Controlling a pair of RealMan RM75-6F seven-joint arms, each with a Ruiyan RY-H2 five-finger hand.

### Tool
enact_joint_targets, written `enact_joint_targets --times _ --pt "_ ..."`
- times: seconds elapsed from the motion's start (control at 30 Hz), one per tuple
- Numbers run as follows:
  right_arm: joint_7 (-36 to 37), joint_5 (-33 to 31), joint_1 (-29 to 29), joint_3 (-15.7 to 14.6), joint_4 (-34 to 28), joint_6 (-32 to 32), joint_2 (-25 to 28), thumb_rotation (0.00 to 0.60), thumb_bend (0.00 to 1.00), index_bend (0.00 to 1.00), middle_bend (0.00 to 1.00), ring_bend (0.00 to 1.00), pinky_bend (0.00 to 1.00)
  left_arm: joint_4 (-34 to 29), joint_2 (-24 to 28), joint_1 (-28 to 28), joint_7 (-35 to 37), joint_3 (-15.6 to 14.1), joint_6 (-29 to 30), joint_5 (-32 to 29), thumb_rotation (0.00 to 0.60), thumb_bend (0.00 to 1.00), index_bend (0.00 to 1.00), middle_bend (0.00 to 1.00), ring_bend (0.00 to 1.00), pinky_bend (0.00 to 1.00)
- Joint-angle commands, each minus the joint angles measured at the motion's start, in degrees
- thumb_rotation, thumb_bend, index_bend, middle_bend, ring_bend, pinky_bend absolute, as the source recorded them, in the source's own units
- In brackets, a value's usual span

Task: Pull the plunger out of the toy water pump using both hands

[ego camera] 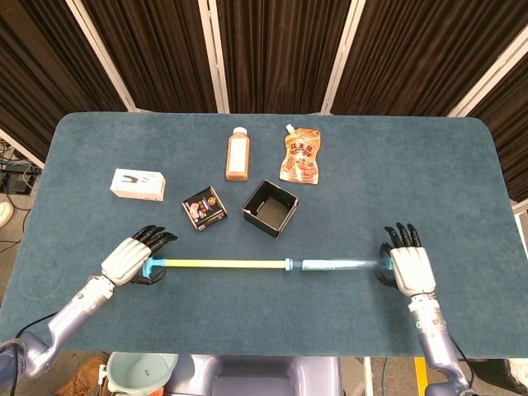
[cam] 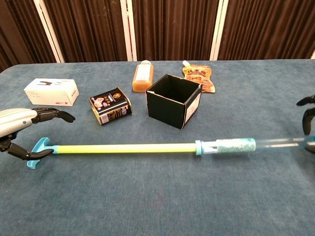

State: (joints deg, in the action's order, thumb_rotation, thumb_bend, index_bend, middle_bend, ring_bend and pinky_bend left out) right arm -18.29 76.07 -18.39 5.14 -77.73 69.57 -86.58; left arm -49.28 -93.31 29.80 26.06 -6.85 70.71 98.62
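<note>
The toy water pump lies low over the table, nearly level. Its yellow plunger rod (ego camera: 223, 264) (cam: 123, 148) is drawn far out of the clear tube (ego camera: 334, 265) (cam: 231, 145) but still enters it at the blue collar (cam: 198, 147). My left hand (ego camera: 128, 260) (cam: 19, 122) is at the blue T-handle (cam: 37, 147). Its fingers (cam: 56, 116) are spread above the handle and the thumb touches it near the rod. My right hand (ego camera: 410, 268) (cam: 307, 120) is open at the tube's blurred far end.
An open black box (ego camera: 270, 208) (cam: 173, 100) stands just behind the pump's middle. Beside it lie a dark can (cam: 110, 105), a white carton (cam: 51, 91), an orange bottle (cam: 142, 76) and an orange pouch (cam: 198, 76). The table's front edge (ego camera: 264, 353) is near both hands.
</note>
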Motion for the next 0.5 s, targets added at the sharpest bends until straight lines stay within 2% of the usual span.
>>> enact_joint_targets --times 0.03,0.07,0.13,0.2,0.37,0.5 --pt "-0.77 -0.63 -0.53 -1.63 -2.26 -3.21 2.70 0.600 0.35 0.10 0.00 0.01 0.00 0.04 0.49 -0.56 -0.34 0.47 1.92 -0.35 0.600 0.30 0.09 0.11 0.06 0.09" --pt "-0.33 -0.42 -0.58 -1.87 -3.30 -3.62 3.65 0.600 0.29 0.05 0.00 0.01 0.00 -0.37 0.98 -0.78 -1.29 0.75 2.31 -0.66 0.600 0.26 0.06 0.09 0.04 0.09" --pt "1.57 0.76 -0.45 -2.40 -5.70 -3.71 5.78 0.600 0.08 0.00 0.00 0.00 0.00 -2.79 2.61 -1.47 -3.97 1.58 3.20 -1.73 0.600 0.20 0.01 0.05 0.02 0.09" --pt "3.39 2.39 -0.10 -3.01 -7.99 -3.02 7.78 0.600 0.01 0.00 0.00 0.00 0.00 -6.71 4.95 -2.54 -6.30 2.44 4.52 -3.02 0.600 0.17 0.00 0.02 0.00 0.09" --pt "4.34 4.42 1.19 -3.67 -12.99 -0.34 11.88 0.600 0.00 0.00 0.00 0.00 0.00 -19.44 12.23 -5.17 -13.63 3.81 5.50 -6.97 0.600 0.14 0.00 0.00 0.00 0.09" --pt "-0.17 5.10 4.00 -1.86 -15.01 7.97 12.75 0.600 0.00 0.00 0.00 0.00 0.00 -30.62 17.38 -9.32 -25.25 5.13 9.70 -10.87 0.600 0.14 0.01 0.00 0.00 0.09"
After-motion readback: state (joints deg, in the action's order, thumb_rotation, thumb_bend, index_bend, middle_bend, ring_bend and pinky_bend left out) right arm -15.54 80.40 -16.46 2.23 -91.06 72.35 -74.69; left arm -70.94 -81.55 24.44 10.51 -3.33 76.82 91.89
